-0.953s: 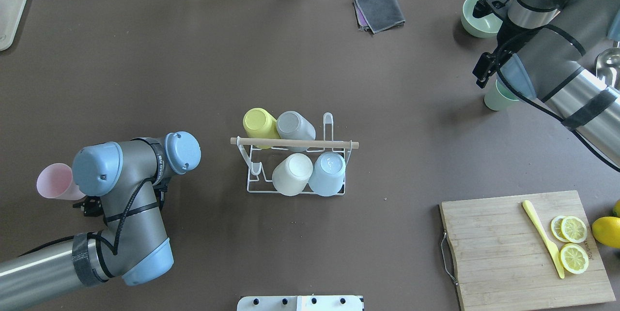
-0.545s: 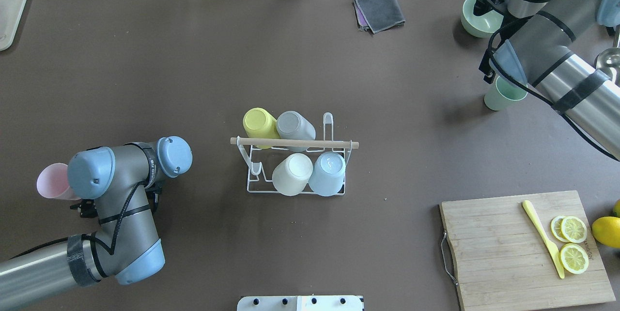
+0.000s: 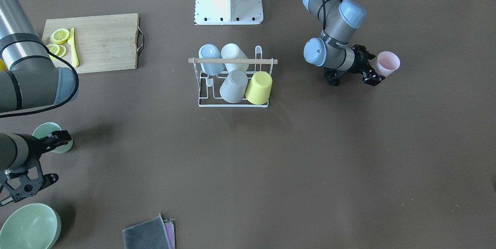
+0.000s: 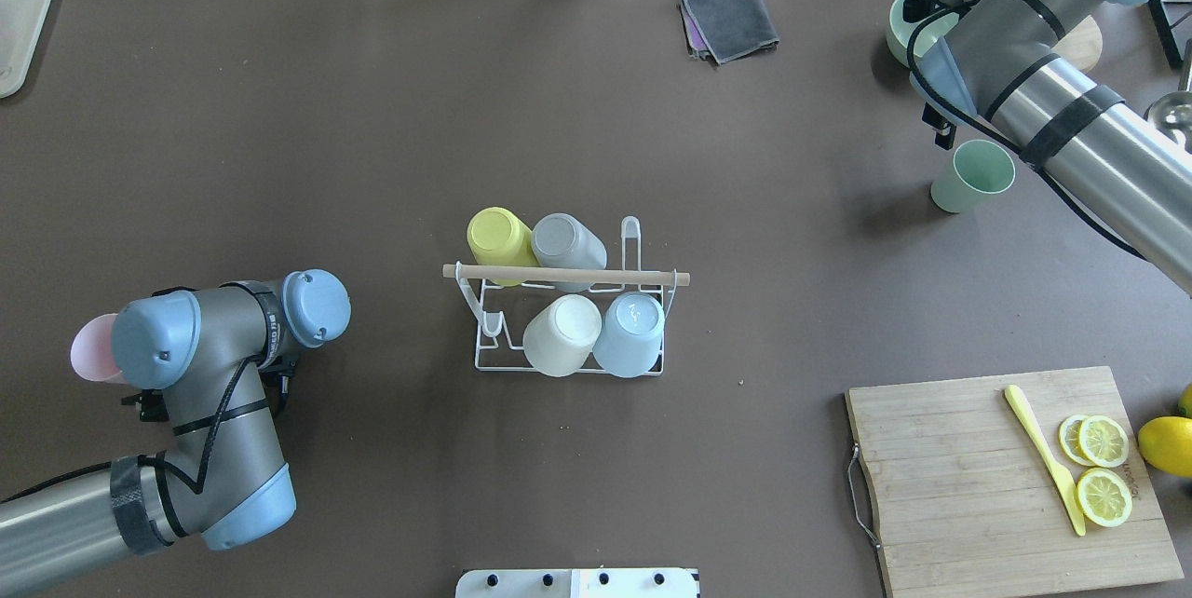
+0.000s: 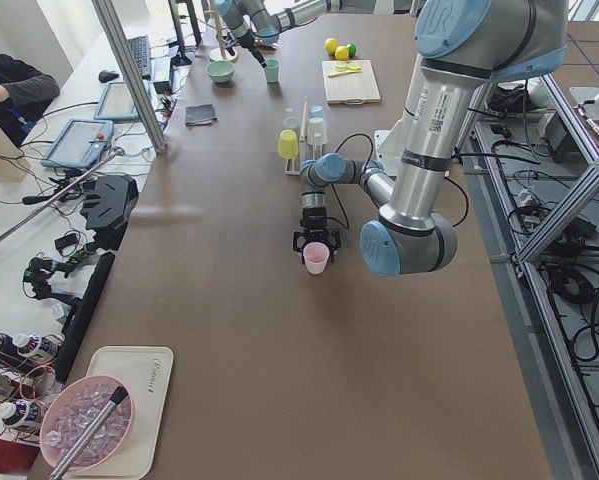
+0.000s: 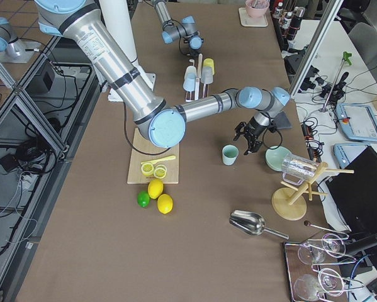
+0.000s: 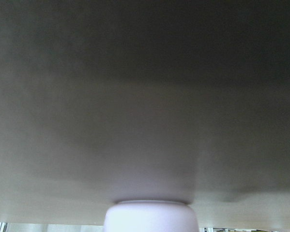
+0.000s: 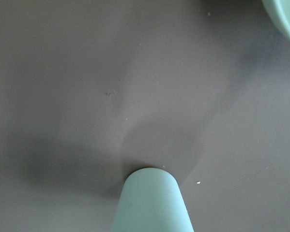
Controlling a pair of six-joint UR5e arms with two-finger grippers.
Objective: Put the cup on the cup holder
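Observation:
The white wire cup holder [image 4: 568, 275] with a wooden rod stands mid-table and carries several upturned cups: yellow, grey, cream and light blue. A pink cup [image 3: 388, 63] stands upright on the table at my left. My left gripper [image 3: 375, 69] lies level at its side, open, with its fingers around the cup's lower part; the left wrist view shows the cup [image 7: 152, 216] very close. A green cup [image 4: 972, 175] stands upright at my far right. My right gripper [image 6: 248, 143] hangs open just beyond it, holding nothing.
A green bowl [image 3: 29, 225] sits past the green cup. A folded grey cloth [image 4: 731, 19] lies at the far edge. A wooden cutting board [image 4: 968, 486] with lemon slices and a yellow knife is near right. A wooden mug tree [image 6: 289, 201] stands at the right end.
My left arm has slid left and covers more of the pink cup, which has not moved. My right arm has shifted a little toward the far edge and uncovered the rest of the green cup.

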